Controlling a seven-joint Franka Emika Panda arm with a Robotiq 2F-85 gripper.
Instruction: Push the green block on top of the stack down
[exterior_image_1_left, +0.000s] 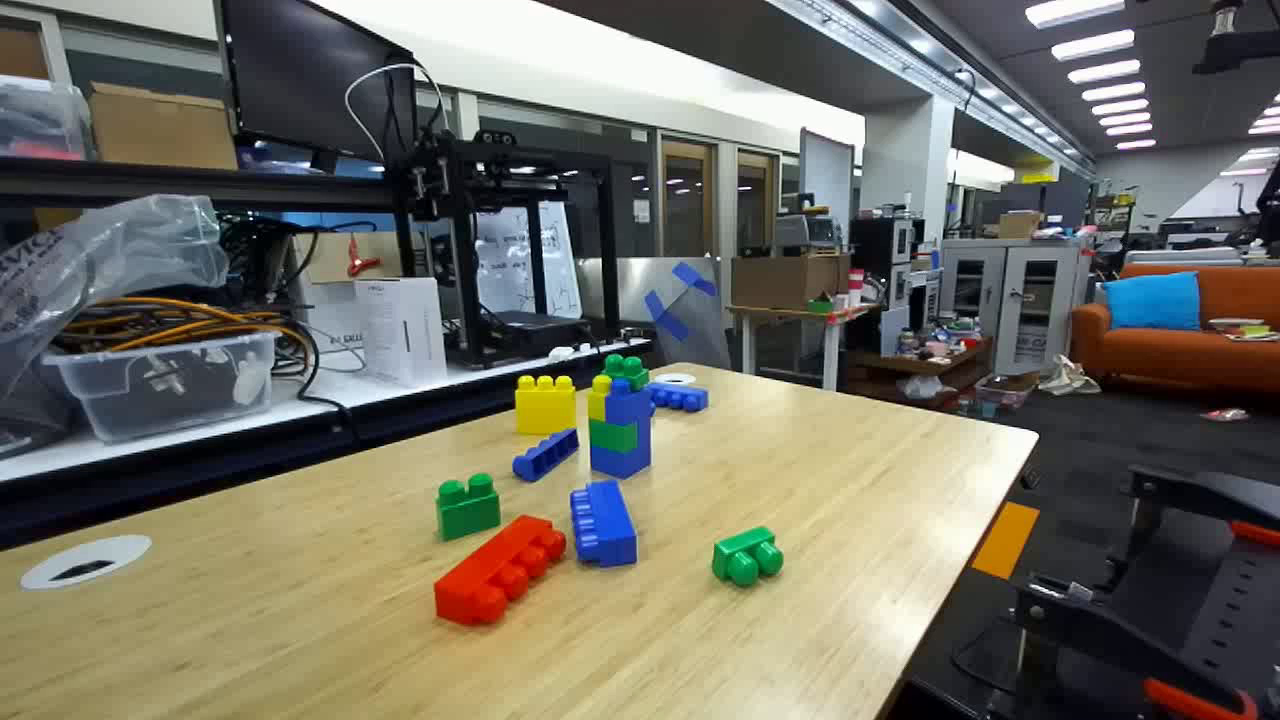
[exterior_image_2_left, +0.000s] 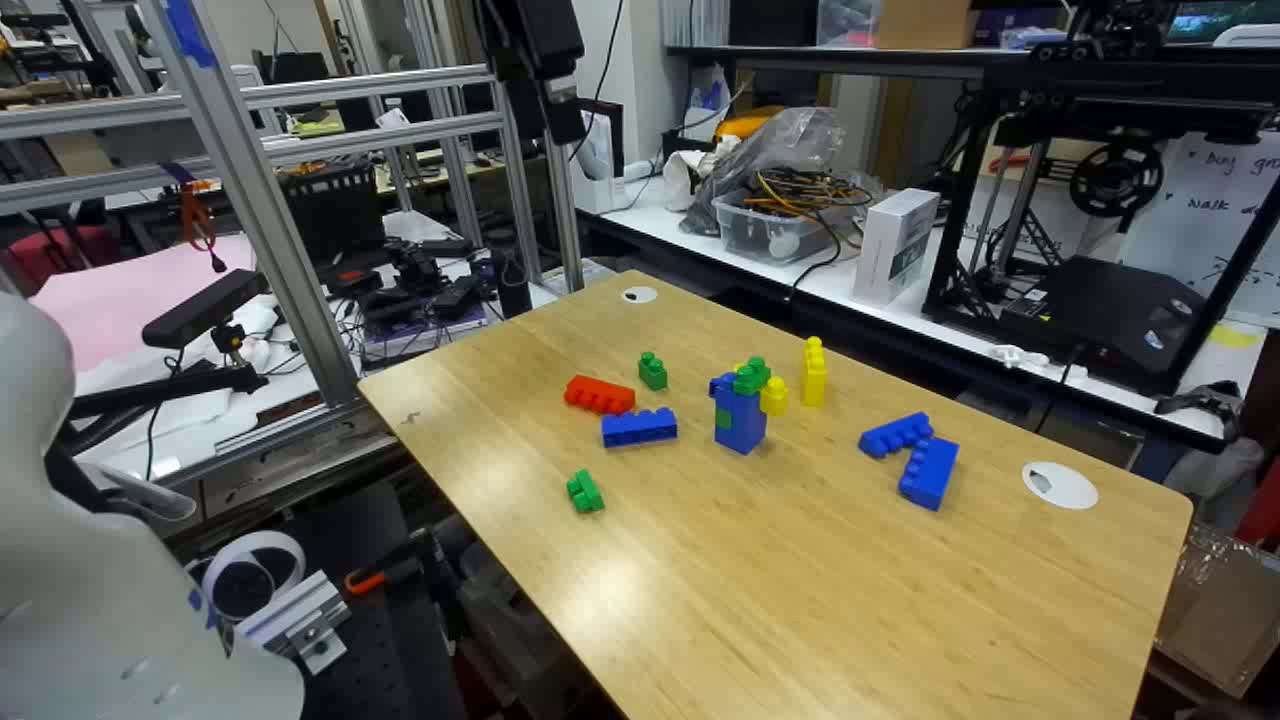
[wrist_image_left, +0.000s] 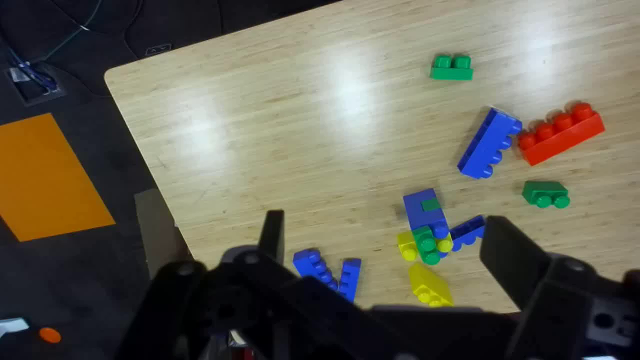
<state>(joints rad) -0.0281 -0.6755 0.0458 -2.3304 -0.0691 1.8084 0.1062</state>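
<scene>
Carrying toy bricks (exterior_image_1_left: 500, 572): table (exterior_image_2_left: 830, 590), pale wood grain, rounded corners. Bin (exterior_image_1_left: 172, 385), translucent plastic, holding tangled orange and black cables (exterior_image_1_left: 185, 318). Gripper (wrist_image_left: 386, 232), black, fingers (wrist_image_left: 272, 235) spread wide. Stack (exterior_image_2_left: 740, 425), upright, mostly blue studded plastic. Green block (wrist_image_left: 426, 244), studded, atop the stack; in the wrist view, seen between the fingers, well apart from both.

Robotics lab, white robot arm (exterior_image_2_left: 110, 580), 3D printer (exterior_image_2_left: 1100, 310) on bench (exterior_image_2_left: 835, 285), metal framing (exterior_image_2_left: 260, 220), tub (exterior_image_1_left: 165, 415) of cables (exterior_image_1_left: 180, 318)
</scene>
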